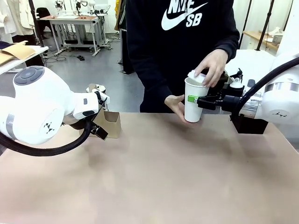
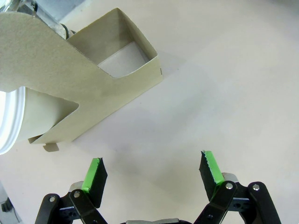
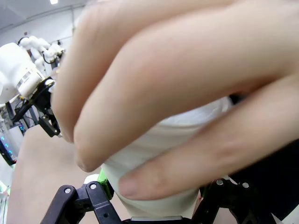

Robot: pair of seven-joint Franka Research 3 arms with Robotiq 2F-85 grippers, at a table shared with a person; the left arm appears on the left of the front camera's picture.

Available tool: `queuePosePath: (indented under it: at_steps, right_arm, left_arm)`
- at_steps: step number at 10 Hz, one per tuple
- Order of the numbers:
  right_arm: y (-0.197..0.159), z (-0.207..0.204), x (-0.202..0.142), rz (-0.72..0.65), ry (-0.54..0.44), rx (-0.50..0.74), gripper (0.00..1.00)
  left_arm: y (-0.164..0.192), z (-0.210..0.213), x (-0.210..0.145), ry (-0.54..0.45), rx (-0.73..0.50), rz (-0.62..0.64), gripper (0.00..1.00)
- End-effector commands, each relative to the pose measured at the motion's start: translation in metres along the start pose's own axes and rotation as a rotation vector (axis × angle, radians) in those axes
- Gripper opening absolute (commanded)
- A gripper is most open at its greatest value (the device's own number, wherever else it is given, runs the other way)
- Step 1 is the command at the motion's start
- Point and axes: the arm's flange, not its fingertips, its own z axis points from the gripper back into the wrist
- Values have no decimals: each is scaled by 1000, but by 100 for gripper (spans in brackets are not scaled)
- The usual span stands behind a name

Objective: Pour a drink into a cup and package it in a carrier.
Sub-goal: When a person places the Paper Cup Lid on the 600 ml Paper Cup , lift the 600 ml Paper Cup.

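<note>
A tall white paper cup (image 1: 192, 111) is held up above the table's far edge, and my right gripper (image 1: 194, 99) is shut on its side. The person's one hand (image 1: 212, 65) presses a white lid (image 1: 196, 77) onto its rim while the other hand (image 1: 175, 105) steadies its base. In the right wrist view that hand (image 3: 187, 84) covers the cup (image 3: 159, 196) held in my right gripper (image 3: 154, 207). The tan cardboard carrier (image 1: 111, 122) stands at the left. My left gripper (image 2: 153, 171) hovers open just short of the carrier (image 2: 70, 84), which has a white cup (image 2: 9, 122) in one pocket. The drink is hidden.
A black square box (image 1: 247, 124) sits on the table behind my right gripper. The brown tabletop (image 1: 163, 177) stretches bare towards me. The person stands close at the far edge.
</note>
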Motion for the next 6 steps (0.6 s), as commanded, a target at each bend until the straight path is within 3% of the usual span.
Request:
queuePosePath:
  at_steps: [1, 6]
  right_arm:
    - [1, -2, 3, 8, 1, 0, 80]
    - [1, -2, 3, 8, 1, 0, 80]
  left_arm:
    - [0, 0, 0, -1, -1, 0, 100]
    - [0, 0, 0, -1, -1, 0, 100]
